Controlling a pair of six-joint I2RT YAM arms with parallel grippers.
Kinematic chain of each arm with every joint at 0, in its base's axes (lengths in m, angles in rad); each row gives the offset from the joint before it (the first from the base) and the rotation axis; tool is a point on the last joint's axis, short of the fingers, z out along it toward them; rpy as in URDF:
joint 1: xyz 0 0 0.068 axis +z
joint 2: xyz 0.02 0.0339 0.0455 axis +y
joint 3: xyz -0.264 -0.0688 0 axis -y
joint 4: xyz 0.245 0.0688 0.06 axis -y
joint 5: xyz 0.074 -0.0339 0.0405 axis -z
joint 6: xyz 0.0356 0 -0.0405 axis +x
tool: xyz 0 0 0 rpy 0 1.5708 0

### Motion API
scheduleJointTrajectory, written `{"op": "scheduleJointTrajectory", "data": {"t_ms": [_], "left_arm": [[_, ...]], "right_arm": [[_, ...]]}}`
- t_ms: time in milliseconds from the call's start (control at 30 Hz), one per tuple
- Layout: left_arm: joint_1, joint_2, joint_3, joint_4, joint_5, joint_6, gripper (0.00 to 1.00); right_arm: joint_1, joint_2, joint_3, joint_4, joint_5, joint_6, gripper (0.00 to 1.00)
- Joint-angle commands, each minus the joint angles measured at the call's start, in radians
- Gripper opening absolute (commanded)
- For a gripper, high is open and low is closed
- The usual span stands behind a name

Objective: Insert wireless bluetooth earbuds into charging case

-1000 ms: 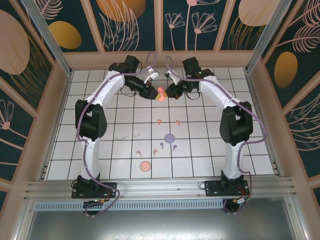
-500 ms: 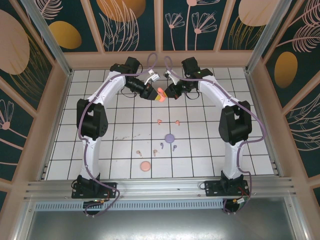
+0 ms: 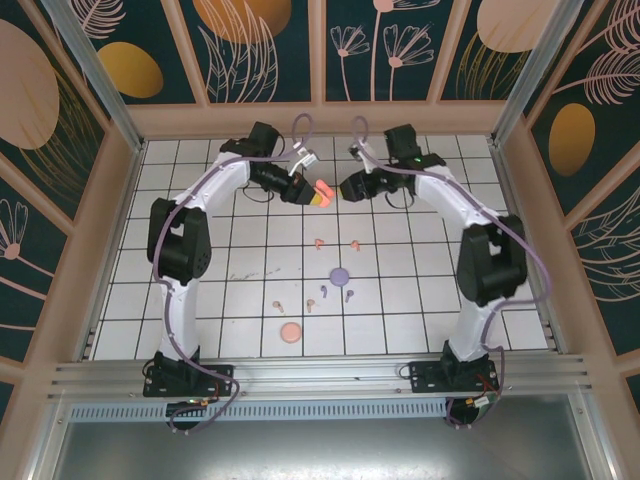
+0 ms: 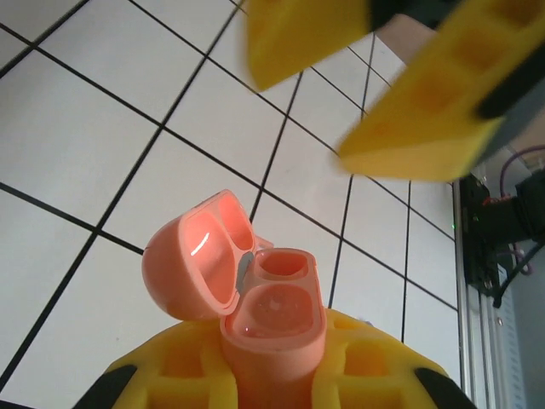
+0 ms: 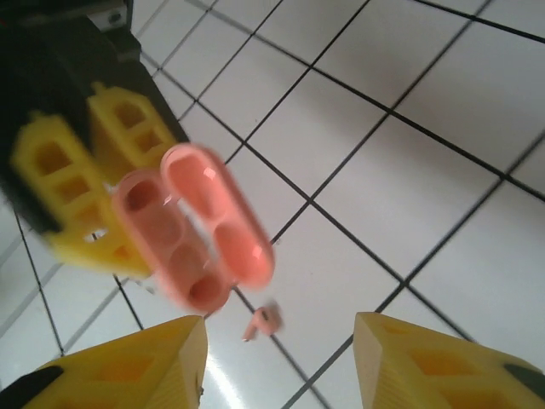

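Over on the left, the left claw (image 3: 303, 187) is raised above the far part of the white-tiled desk (image 3: 243, 238) and clamped tight on the base of a salmon-orange charging case (image 4: 271, 319). The case's lid (image 4: 200, 256) is flipped open to the left, and its two wells face out toward the other arm. Just to the right, the right claw (image 3: 345, 186) faces the case, close to it but apart. From its own wrist its yellow fingers (image 5: 128, 366) stand well apart with only tiles between them; the case hangs ahead of them, untouched. Down on the desk, nearer the arm bases, a round pink case (image 3: 291, 333) lies furthest left and nearest the front edge. To its right the earbuds (image 3: 279, 304) are scattered loose on the tiles — six tiny stemmed pieces, none in the held case. Two lie just beyond the pink case, and two purple ones (image 3: 323, 292) sit just in front of a round purple case (image 3: 339, 274). Two pinkish ones (image 3: 355, 244) lie beyond that case, between it and the raised claws — one of them shows blurred on the tiles under the open case in the right wrist view.
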Motion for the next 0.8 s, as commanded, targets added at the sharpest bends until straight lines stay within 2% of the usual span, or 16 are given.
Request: {"op": "scheduleJointTrajectory", "data": {"t_ms": [0, 67, 167, 300, 400, 467, 667, 767], "left_arm": [[0.016, -0.126, -0.089, 0.312, -0.021, -0.176, 0.00], [0.017, -0.173, -0.150, 0.423, -0.055, -0.235, 0.00], [0.017, -0.243, -0.250, 0.596, -0.122, -0.311, 0.00], [0.016, -0.323, -0.382, 0.815, -0.208, -0.392, 0.00], [0.017, -0.383, -0.496, 1.000, -0.295, -0.439, 0.00], [0.016, -0.416, -0.580, 1.121, -0.353, -0.445, 0.00], [0.017, -0.542, -0.890, 1.623, -0.502, -0.459, 0.00], [0.017, -0.544, -0.938, 1.703, -0.587, -0.464, 0.00]], "right_arm": [[-0.001, -0.162, -0.124, 0.154, 0.020, 0.159, 0.51], [0.012, -0.208, -0.193, 0.183, 0.080, 0.230, 0.51], [0.062, -0.238, -0.250, 0.179, 0.235, 0.317, 0.51], [0.141, -0.228, -0.269, 0.157, 0.407, 0.433, 0.50], [0.186, -0.214, -0.276, 0.137, 0.490, 0.505, 0.51], [0.205, -0.211, -0.285, 0.130, 0.531, 0.546, 0.51], [0.211, -0.212, -0.342, 0.174, 0.603, 0.701, 0.51], [0.211, -0.189, -0.351, 0.188, 0.605, 0.739, 0.51]]}}
